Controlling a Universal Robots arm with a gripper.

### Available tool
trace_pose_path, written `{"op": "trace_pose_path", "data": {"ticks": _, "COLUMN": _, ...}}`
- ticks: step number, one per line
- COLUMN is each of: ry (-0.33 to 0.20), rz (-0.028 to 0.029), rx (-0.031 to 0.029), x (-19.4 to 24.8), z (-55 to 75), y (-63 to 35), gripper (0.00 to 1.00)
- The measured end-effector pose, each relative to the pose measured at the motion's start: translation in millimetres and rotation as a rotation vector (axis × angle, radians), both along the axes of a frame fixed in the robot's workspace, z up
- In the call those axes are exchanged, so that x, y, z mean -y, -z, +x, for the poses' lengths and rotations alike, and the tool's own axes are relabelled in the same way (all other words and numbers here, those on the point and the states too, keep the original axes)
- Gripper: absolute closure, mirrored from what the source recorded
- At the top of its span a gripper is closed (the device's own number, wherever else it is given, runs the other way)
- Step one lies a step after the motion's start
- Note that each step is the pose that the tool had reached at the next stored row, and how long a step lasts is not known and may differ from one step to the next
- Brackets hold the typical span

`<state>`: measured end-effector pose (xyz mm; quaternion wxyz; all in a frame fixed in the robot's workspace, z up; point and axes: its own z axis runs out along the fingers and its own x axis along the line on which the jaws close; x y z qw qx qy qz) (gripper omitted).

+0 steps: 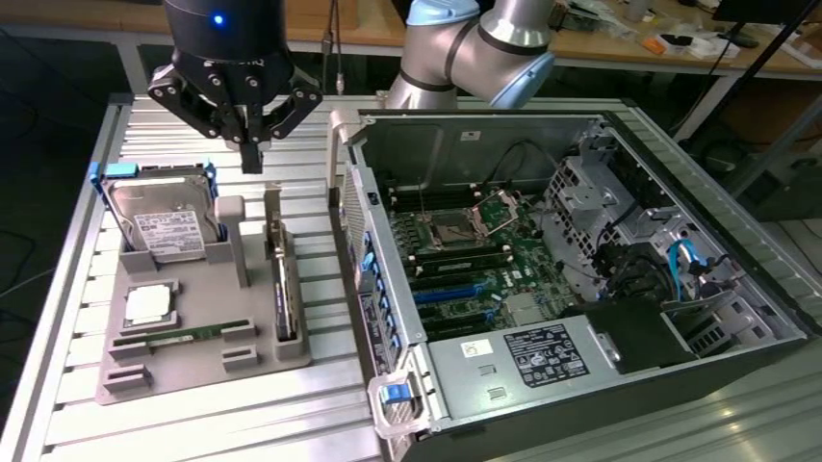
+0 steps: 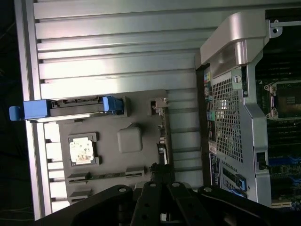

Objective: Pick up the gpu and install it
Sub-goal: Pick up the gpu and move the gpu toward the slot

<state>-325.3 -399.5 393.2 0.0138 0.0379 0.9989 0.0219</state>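
The end effector point(image 1: 250, 159) is observed above the far end of the grey tray point(image 1: 192, 371), its fingers pressed together with nothing held between them. The gpu point(image 1: 284, 298) is found standing on edge in the tray slot nearest the open computer case point(image 1: 540, 260), not touched by the end effector. A hard drive point(image 1: 161, 226) in a blue frame is seated upright in the same tray. The tray and case are carried by the ribbed metal table point(image 1: 257, 414).
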Motion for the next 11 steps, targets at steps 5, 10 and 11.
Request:
{"op": "trace_pose_path", "data": {"ticks": 5, "ry": 0.000, "rz": 0.0000, "rx": 0.0001, "x": 0.0, "z": 0.0, "y": 0.0, "gripper": 0.89}}
{"op": "trace_pose_path", "data": {"ticks": 10, "ry": 0.000, "rz": 0.0001, "rx": 0.0001, "x": 0.0, "z": 0.0, "y": 0.1, "gripper": 0.83}}
{"op": "trace_pose_path", "data": {"ticks": 11, "ry": 0.000, "rz": 0.0000, "rx": 0.0001, "x": 0.0, "z": 0.0, "y": 0.0, "gripper": 0.83}}
